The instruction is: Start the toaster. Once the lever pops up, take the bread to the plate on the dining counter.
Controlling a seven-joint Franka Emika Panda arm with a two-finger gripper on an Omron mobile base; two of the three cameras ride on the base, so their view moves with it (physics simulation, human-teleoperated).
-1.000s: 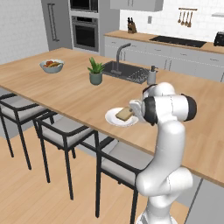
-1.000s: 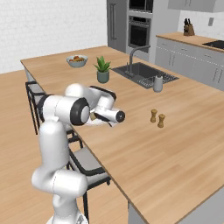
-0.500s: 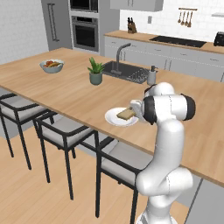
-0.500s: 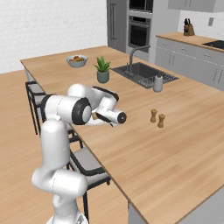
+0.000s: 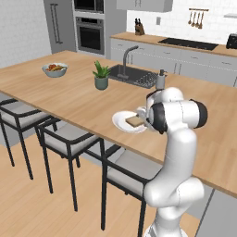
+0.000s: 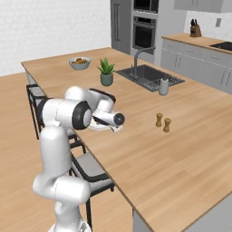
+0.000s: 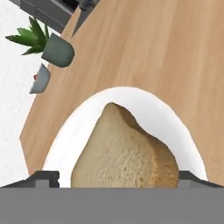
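The bread (image 7: 127,153), a tan slice with a brown crust, lies flat on the white plate (image 7: 131,94). My gripper (image 7: 118,180) hangs just above it and is open, one fingertip (image 7: 46,177) standing at each side of the slice. From the left base view the plate (image 5: 121,121) sits near the front edge of the dining counter (image 5: 78,99), with the bread (image 5: 134,121) on its right half and my hand directly over it. The black toaster (image 5: 231,40) stands far off on the back worktop.
A potted plant (image 5: 101,76), a grey fruit bowl (image 5: 54,69), the sink (image 5: 136,76) and a soap dispenser (image 5: 160,79) stand further back on the counter. Two wooden shakers (image 6: 163,122) stand to the right. Black stools (image 5: 69,139) line the near edge.
The jaws have spread wide apart and let go of the bread, which now rests on the plate. The arm has hardly moved.
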